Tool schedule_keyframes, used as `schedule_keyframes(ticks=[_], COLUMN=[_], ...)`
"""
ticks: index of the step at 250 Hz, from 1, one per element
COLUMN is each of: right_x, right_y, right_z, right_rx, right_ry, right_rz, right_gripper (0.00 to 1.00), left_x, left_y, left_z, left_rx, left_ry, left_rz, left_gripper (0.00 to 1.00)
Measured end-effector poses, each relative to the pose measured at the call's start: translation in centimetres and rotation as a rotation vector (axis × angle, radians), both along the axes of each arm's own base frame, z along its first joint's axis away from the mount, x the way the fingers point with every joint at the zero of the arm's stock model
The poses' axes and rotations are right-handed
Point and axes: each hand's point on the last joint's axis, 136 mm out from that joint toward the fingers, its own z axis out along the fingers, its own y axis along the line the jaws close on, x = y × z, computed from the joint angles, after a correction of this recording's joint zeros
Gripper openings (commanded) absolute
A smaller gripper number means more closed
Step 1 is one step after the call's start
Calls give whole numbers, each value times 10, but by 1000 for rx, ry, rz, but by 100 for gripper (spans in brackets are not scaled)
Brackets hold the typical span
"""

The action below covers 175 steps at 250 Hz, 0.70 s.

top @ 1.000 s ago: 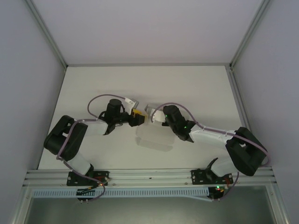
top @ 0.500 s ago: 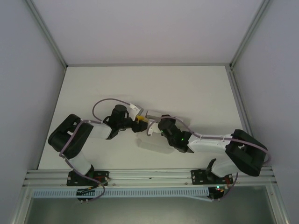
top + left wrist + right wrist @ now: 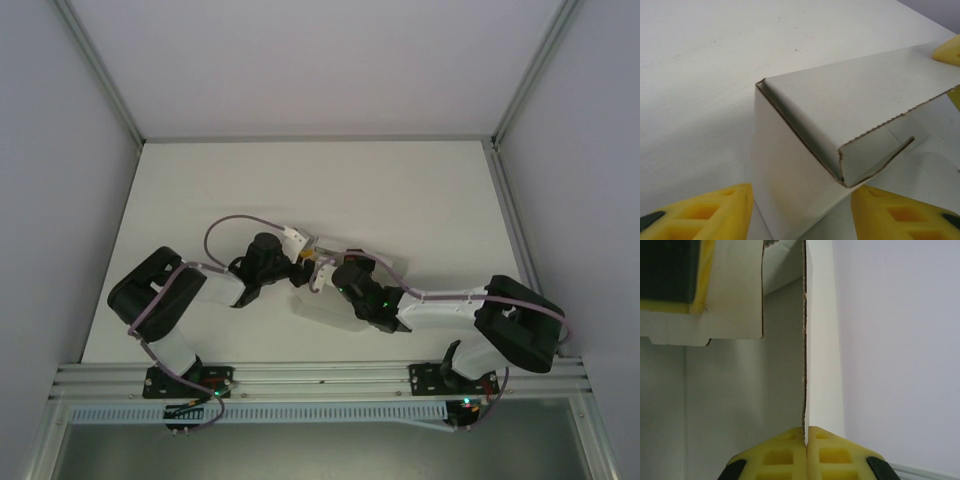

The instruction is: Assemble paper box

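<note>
The paper box (image 3: 810, 105) is pale white card, partly folded, with one side open and a slotted flap inside. My left gripper (image 3: 802, 200) is open, its yellow fingers (image 3: 705, 215) on either side of the box's near corner. My right gripper (image 3: 805, 432) is shut on the thin edge of an upright box panel (image 3: 822, 340). In the top view the two grippers meet at mid table, left gripper (image 3: 299, 264) and right gripper (image 3: 322, 272), with the box (image 3: 325, 308) just below them. The right gripper's finger (image 3: 950, 50) shows at the box's far end.
The white table (image 3: 400, 190) is ringed by pale enclosure walls and metal posts (image 3: 515, 90). A rail (image 3: 320, 378) along the near edge carries both arm bases. The left gripper's finger (image 3: 670, 275) shows at the top left of the right wrist view.
Both wrists have come closer together and slightly toward the near edge. The left gripper moved right up to the box; the right wrist moved toward the near edge with the panel in its grip.
</note>
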Motion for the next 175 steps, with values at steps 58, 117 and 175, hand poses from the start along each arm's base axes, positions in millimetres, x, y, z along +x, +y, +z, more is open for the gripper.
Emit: schedule_keyframes(ticks=[58, 117, 175], right_x=[-8, -11, -12], right_y=[-10, -9, -8], right_z=[1, -1, -4], right_rx=[-15, -73, -132], right_ry=[-2, -21, -88], right_rz=[15, 34, 24], right_gripper=[0, 0, 0], left_x=[-12, -11, -14], left_y=[13, 27, 12], left_z=[-4, -5, -4], left_rx=[14, -5, -15], left_ry=[3, 33, 37], left_rz=[-6, -31, -113], left_gripper=[63, 65, 72])
